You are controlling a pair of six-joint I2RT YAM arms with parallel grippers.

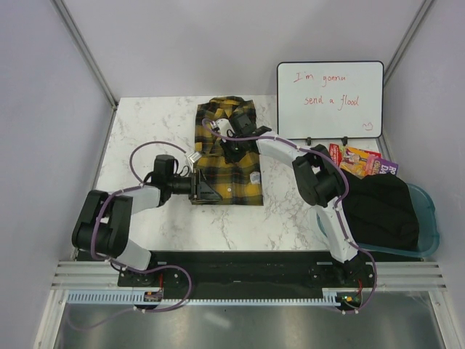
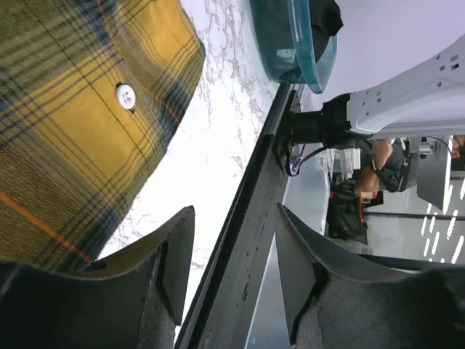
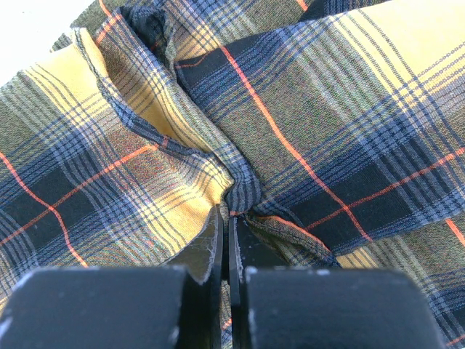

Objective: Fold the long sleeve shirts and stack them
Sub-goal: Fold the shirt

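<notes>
Shirt: we see the plaid shirt point(image 1: 240, 182) folded, centre of the marble table point(image 1: 145, 123)
Left arm: left gripper point(image 2: 236, 218) at its lower-left corner, jaws apart, holding nothing
Right arm: right gripper point(image 3: 225, 211) mid-shirt, jaws clamped on a fold

The long sleeve shirt point(image 1: 231, 174) is a yellow-and-black plaid flannel with thin red lines, folded into a rough rectangle and lying flat on the table. Its cloth puckers into creases that meet at the closed tips of the right gripper point(image 3: 227, 218), which presses down near the middle of the fold. The near edge, with one small white button point(image 2: 126, 96), lies just beside one finger of the parted left gripper point(image 2: 236, 218), outside its gap.
</notes>
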